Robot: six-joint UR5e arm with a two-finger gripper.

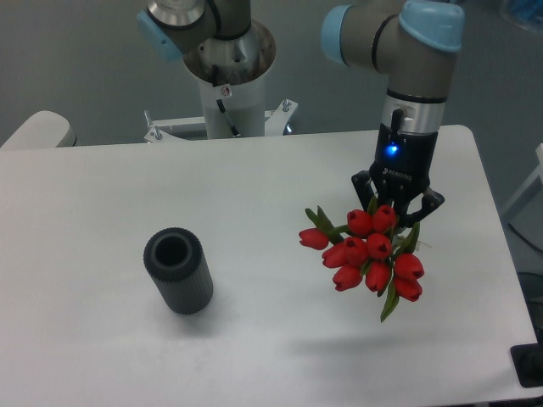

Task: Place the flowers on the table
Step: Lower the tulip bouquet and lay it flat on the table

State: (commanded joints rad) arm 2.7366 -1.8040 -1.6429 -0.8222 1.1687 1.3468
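My gripper (397, 210) points down, jaws pinching the flowers (366, 252); red heads bunch just below and slightly left of my jaws, hanging above the table (254, 195). Dark ribbed vase (177, 271) stands upright, well apart to the left of my jaws.

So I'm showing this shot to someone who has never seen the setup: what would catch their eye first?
The flowers, bright red tulips bunched at the right of the white table, hanging from the gripper that reaches down from above. Next, the dark ribbed vase standing alone toward the left, its open mouth empty. A blue light glows on the gripper's body.
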